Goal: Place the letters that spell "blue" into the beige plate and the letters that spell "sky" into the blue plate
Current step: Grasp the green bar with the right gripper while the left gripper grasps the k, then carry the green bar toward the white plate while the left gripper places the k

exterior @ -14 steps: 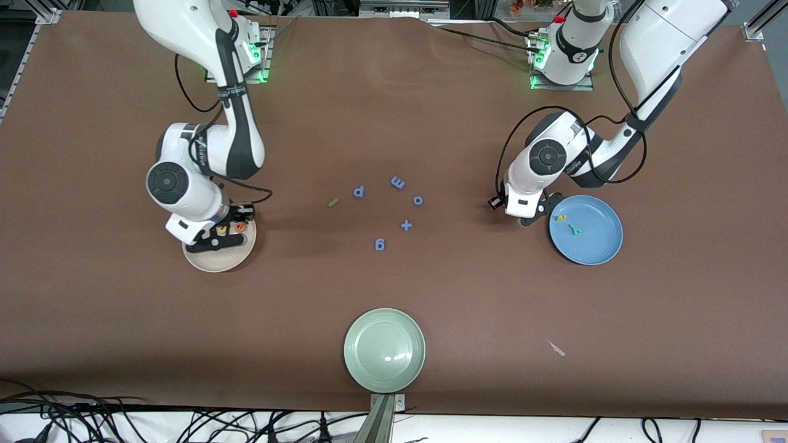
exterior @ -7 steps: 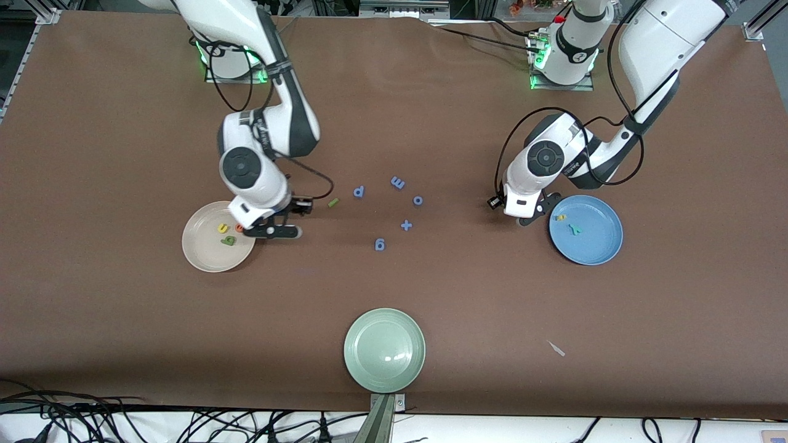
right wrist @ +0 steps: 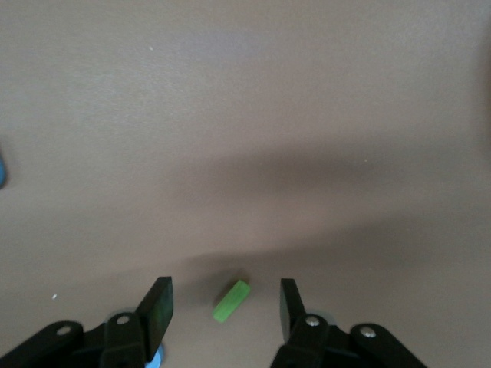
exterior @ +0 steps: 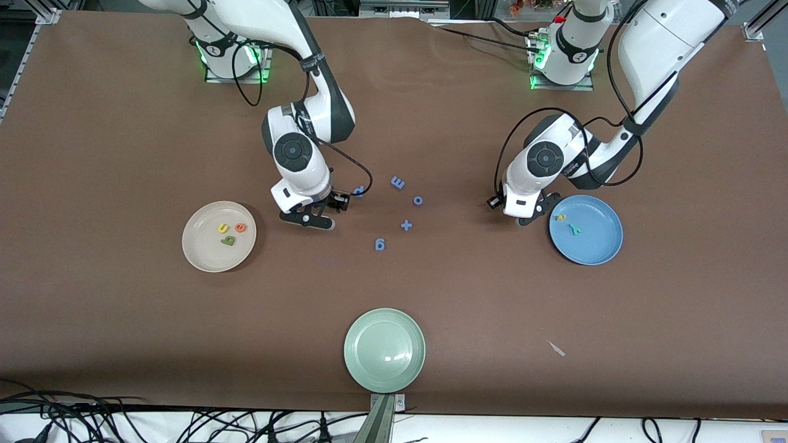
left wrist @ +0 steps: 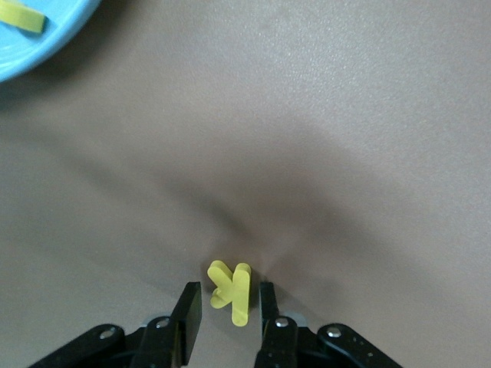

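Right claw (right wrist: 222, 295) is held released, low over the light green "l" (right wrist: 231, 300), which lies bare on the surface between the parted fingers, beside the beige plate (exterior: 196, 258) but not in it. Yellow "u" (exterior: 222, 228), orange "e" (exterior: 240, 227) and dark green "b" (exterior: 228, 240) are seen inside that plate.

Risk: the "l" lies skewed to the fingers, so it is likely to be spun or squeezed out on closing. A blue letter (exterior: 359, 192) sits just beside the claw and could be knocked. Other blue pieces (exterior: 398, 183) (exterior: 418, 200), the plus sign (exterior: 406, 225) and three more (exterior: 380, 245) are scattered mid-surface, clear of the path to the beige plate. The pale green plate (exterior: 385, 351) is well apart, nearer the front camera.

Left claw (left wrist: 227, 307) is closing, set astride the yellow "k" (left wrist: 232, 294) on the surface just beside the blue plate (exterior: 600, 249); nothing is clamped yet. Yellow "s" (exterior: 559, 217) and teal "y" (exterior: 575, 229) are already in that plate.

Risk: the "k" sits loose between the fingers, touching neither, so it may be tipped or flicked away. The raised rim is close and could be clipped if the lift is kept low.
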`<move>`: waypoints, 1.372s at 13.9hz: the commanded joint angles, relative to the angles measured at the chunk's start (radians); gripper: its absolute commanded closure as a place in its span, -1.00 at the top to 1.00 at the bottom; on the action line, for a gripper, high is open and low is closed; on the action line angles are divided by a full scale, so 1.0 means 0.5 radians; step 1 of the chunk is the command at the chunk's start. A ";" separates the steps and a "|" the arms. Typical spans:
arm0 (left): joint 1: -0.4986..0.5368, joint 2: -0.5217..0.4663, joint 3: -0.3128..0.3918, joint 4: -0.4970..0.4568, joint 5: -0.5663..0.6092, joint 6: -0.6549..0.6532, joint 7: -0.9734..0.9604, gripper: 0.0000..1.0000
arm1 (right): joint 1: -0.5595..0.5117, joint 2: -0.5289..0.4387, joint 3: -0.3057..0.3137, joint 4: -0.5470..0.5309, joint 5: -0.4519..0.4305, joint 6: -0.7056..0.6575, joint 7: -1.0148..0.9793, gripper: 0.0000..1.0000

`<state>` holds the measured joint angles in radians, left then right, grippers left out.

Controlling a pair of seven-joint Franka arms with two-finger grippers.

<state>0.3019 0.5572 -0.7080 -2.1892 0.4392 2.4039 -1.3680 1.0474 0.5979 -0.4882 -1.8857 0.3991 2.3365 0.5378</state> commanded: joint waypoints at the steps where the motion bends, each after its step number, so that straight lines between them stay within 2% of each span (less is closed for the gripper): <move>1: 0.001 0.005 0.002 -0.003 0.112 0.021 -0.071 -0.32 | 0.010 0.040 0.004 -0.020 0.046 0.027 0.038 0.29; 4: 0.004 0.033 -0.001 -0.003 0.238 0.021 -0.212 -0.52 | 0.022 0.044 0.004 -0.039 0.064 0.027 0.124 0.27; 9: 0.043 -0.007 -0.014 0.031 0.217 -0.003 -0.215 -0.87 | 0.053 0.083 0.004 -0.042 0.076 0.027 0.142 0.22; 11: 0.099 -0.053 -0.032 0.065 0.202 -0.092 -0.197 -0.88 | 0.056 0.083 0.004 -0.045 0.076 0.024 0.182 0.18; 13: 0.187 -0.056 -0.114 0.166 0.150 -0.272 -0.130 -0.91 | 0.056 0.083 0.004 -0.045 0.076 0.024 0.185 0.08; 16: 0.441 -0.065 -0.274 0.292 0.033 -0.558 0.158 -0.91 | 0.068 0.105 0.028 -0.045 0.076 0.033 0.201 -0.02; 18: 0.653 -0.081 -0.360 0.295 0.036 -0.595 0.287 -0.91 | 0.071 0.108 0.032 -0.045 0.073 0.058 0.234 -0.06; 19: 0.703 -0.077 -0.357 0.292 0.051 -0.592 0.376 -0.90 | 0.074 0.111 0.035 -0.045 0.076 0.061 0.241 -0.07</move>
<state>0.5784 0.5329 -0.8589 -2.0361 0.4878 2.1282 -1.2754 1.0700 0.6489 -0.4680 -1.9014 0.4184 2.3474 0.6402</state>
